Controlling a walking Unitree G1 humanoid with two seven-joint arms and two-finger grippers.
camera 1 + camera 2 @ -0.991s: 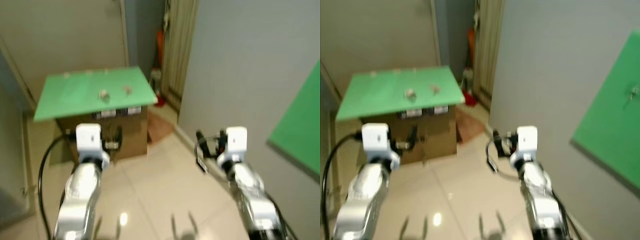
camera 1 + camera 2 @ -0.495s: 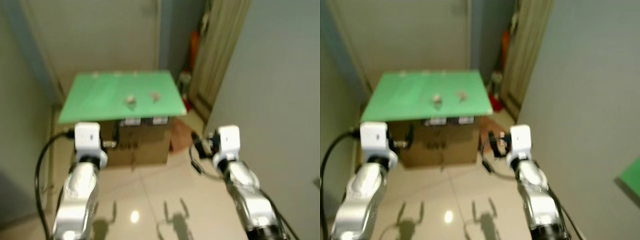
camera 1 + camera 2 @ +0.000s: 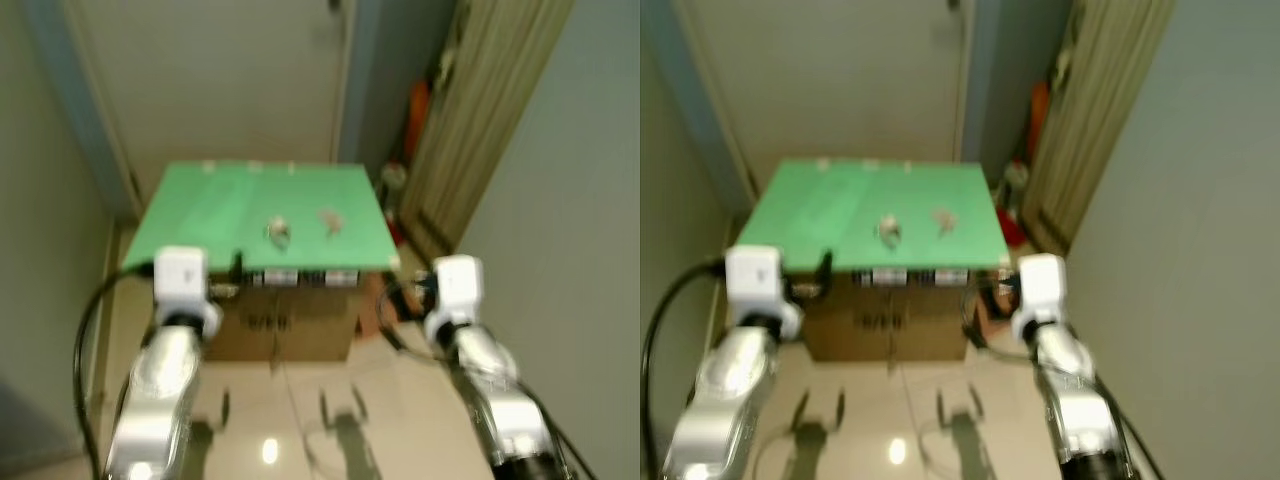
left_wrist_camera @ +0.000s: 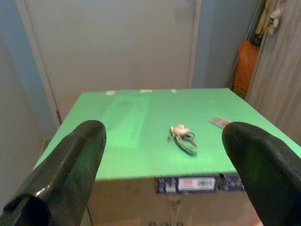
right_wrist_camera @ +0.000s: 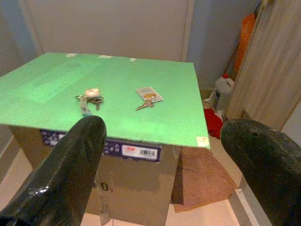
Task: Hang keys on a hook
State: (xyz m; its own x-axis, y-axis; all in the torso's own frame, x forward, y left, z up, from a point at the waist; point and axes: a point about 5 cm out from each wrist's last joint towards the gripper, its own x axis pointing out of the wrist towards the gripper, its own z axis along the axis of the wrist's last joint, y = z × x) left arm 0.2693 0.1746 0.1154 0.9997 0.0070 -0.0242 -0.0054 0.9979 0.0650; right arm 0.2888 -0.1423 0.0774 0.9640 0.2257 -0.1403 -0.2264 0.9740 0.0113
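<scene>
A green board (image 3: pixel 200 215) lies flat as a tabletop on a brown cardboard box (image 3: pixel 285 325), in the middle of the head views, in a narrow space in front of a pale door (image 3: pixel 210 80). Two bunches lie on the green surface near its centre. The key ring with a pale fob (image 5: pixel 88 100) sits to the left, and a smaller set of keys with a flat tag (image 5: pixel 148 98) lies just right of it; the two are near each other but apart. In the left wrist view the fob bunch (image 4: pixel 182 138) shows mid-frame, with the edge of the flat tag (image 4: pixel 219 122) to its right.

Both silver arms are raised in the lower part of the head views, short of the box. The left end effector (image 4: pixel 164 188) has its two black fingers (image 4: pixel 66 169) spread wide at the lower corners of the wrist view, with nothing between them. The right end effector (image 5: pixel 164 179) is likewise spread wide and empty, its fingers (image 5: pixel 70 174) framing the box front with its barcode labels (image 5: pixel 141 151).

At the right of the right wrist view stand a wooden slatted panel (image 5: pixel 268 61), an orange object (image 5: pixel 244 33) in the upper right corner, a white jug (image 5: pixel 222 92) and a reddish-brown mat (image 5: pixel 202 181) on the tiled floor (image 3: pixel 890 420).
</scene>
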